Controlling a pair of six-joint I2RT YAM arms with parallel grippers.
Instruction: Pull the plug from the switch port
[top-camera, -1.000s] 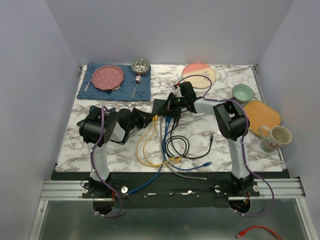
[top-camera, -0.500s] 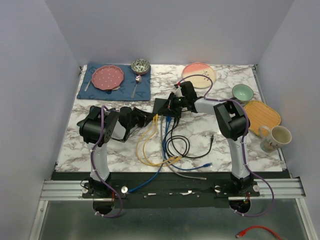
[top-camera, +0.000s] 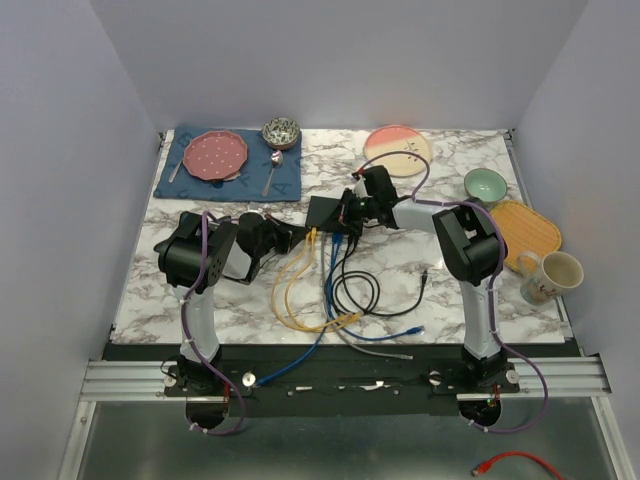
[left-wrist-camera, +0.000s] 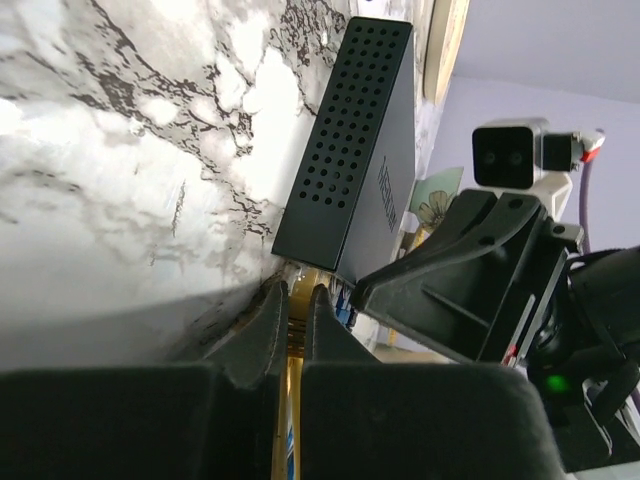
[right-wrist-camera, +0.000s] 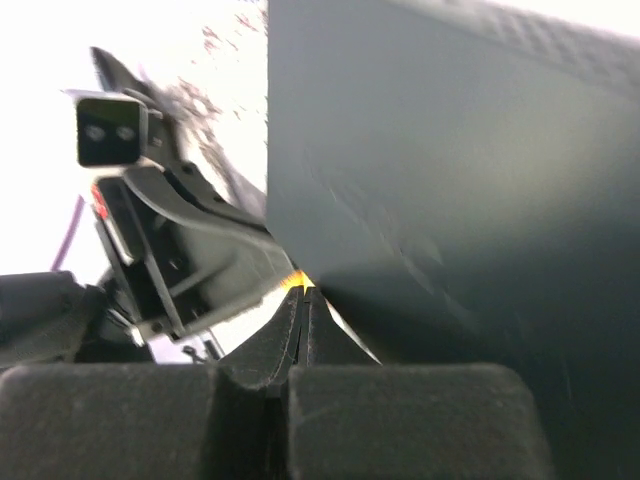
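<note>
Plug (left-wrist-camera: 293, 328) pinched in left end effector (left-wrist-camera: 291, 300), level beside switch (left-wrist-camera: 350, 150)

Switch (top-camera: 325, 211) centre, cables (top-camera: 330, 290) before it, mug (top-camera: 548, 277) far right

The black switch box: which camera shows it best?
The left wrist view: the switch shows its perforated face sharply. The top view shows it small, partly hidden by the right gripper; the right wrist view, only a blurred dark surface.
</note>
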